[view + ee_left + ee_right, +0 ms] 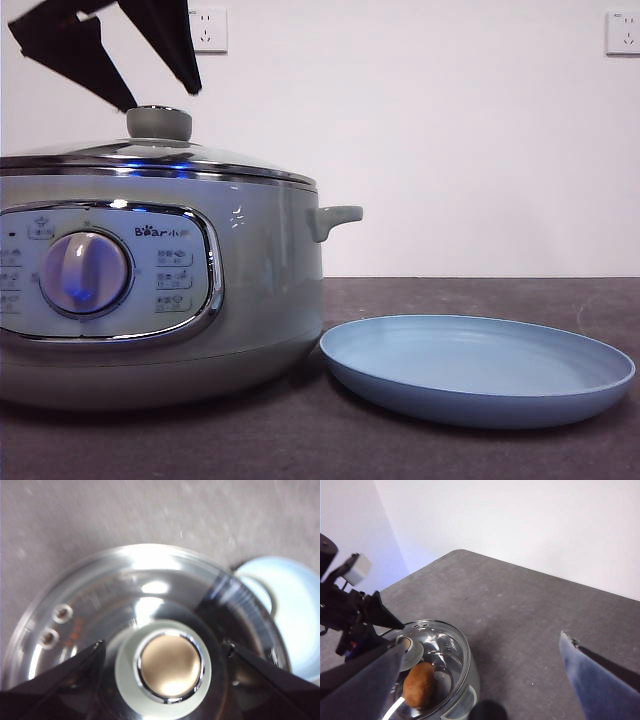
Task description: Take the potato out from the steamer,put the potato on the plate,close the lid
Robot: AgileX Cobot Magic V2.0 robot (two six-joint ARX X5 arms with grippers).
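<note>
- While the lid (150, 155) sits closed on the steamer (250, 290), the left tool (165, 647) hangs just above it, jaws spread wide on either side of the knob (163, 667), not touching it.
- Potato (418, 685): inside the steamer, seen through the glass in the right wrist view.
- Plate (478, 368): light blue, on the desk (480, 295) just beside the steamer's base.
- Right tool (480, 680): raised well above the desk, jaws apart, holding nothing.

The lid (150, 155) sits on the steamer (250, 280) with the potato (418, 684) inside; the plate (478, 368) lies just right of it on the table (480, 295).
</note>
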